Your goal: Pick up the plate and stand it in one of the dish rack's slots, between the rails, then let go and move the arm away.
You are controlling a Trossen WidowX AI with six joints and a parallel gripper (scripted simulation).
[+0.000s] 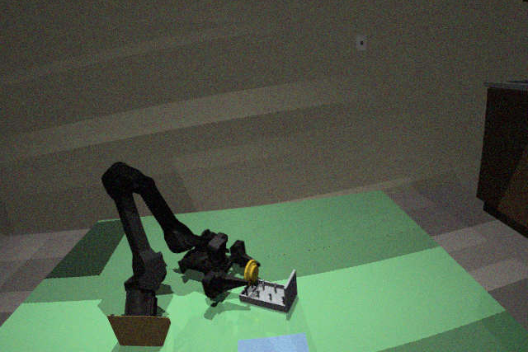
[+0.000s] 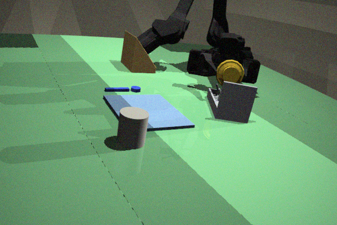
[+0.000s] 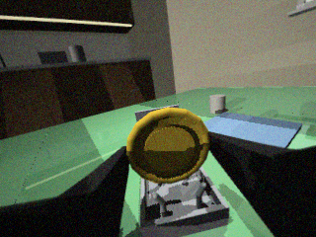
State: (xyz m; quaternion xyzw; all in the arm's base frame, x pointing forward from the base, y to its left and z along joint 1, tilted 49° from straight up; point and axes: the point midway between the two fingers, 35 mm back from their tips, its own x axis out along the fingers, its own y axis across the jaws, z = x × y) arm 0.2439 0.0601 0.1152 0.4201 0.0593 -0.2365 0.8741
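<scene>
Wrist view: the yellow plate [image 3: 168,145] is being held on edge between the two fingers of the gripper [image 3: 170,163], clamped at its rim. It is being kept upright just above the near end of the grey dish rack [image 3: 180,199], over its pegs. Farther right, a blue mat [image 3: 254,128] and a beige cylinder [image 3: 217,104] are being shown on the green table [image 3: 59,153].
</scene>
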